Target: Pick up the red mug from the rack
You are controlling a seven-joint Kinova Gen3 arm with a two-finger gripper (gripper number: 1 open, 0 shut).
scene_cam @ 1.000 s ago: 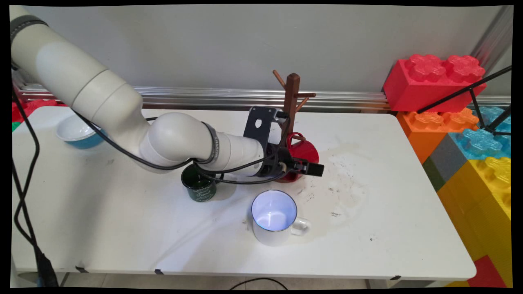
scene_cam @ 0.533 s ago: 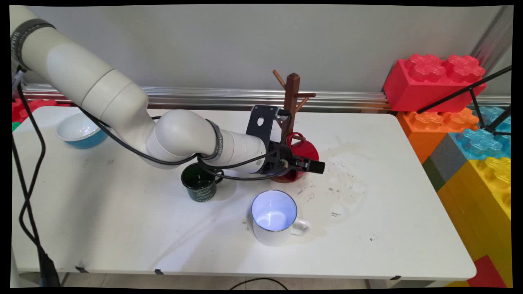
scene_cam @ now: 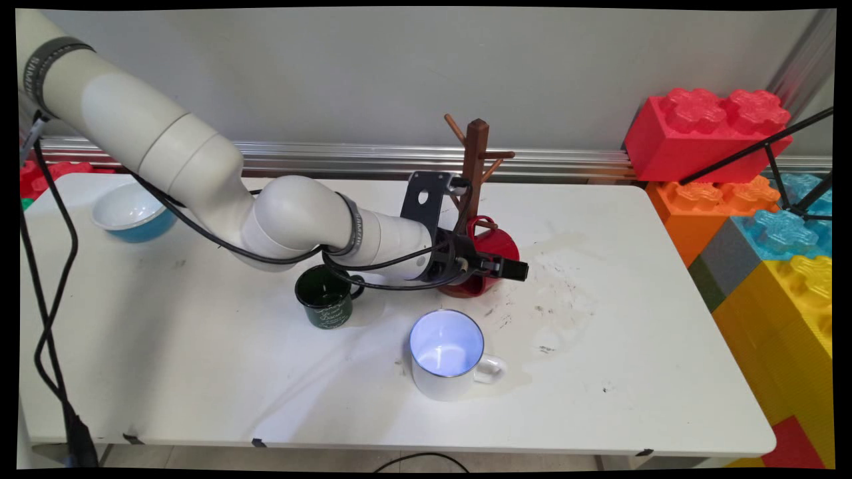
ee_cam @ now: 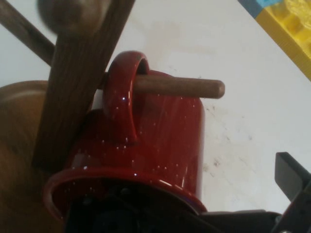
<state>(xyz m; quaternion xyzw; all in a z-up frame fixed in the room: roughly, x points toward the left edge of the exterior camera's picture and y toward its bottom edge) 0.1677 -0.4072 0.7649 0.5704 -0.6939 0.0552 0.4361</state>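
From the main view, my gripper (scene_cam: pixel 511 269) slants down toward the right, low over the white table (scene_cam: pixel 665 346), right at the near side of the red mug (scene_cam: pixel 491 247). That mug sits against the foot of the brown wooden mug tree (scene_cam: pixel 476 156), near the table's far edge and about midway across. From this side my two fingers overlap into one dark block, so this view doesn't show me how far apart they are. A dark green mug (scene_cam: pixel 324 303) stands upright just under my forearm, to the left. A white mug (scene_cam: pixel 447 354) stands nearer the front edge, its handle pointing right. Far off in the left corner lies a blue bowl (scene_cam: pixel 128 214) with a white inside. Big toy bricks (scene_cam: pixel 705 130) are stacked past the table's right end.

From my hand view, the red mug fills the middle, its handle looped over a wooden peg (ee_cam: pixel 180 87) of the tree's post (ee_cam: pixel 80 82). Its open mouth faces me. One of my fingers (ee_cam: pixel 291 175) shows at the right edge, clear of the mug's wall, so my jaws stand spread and hold nothing.
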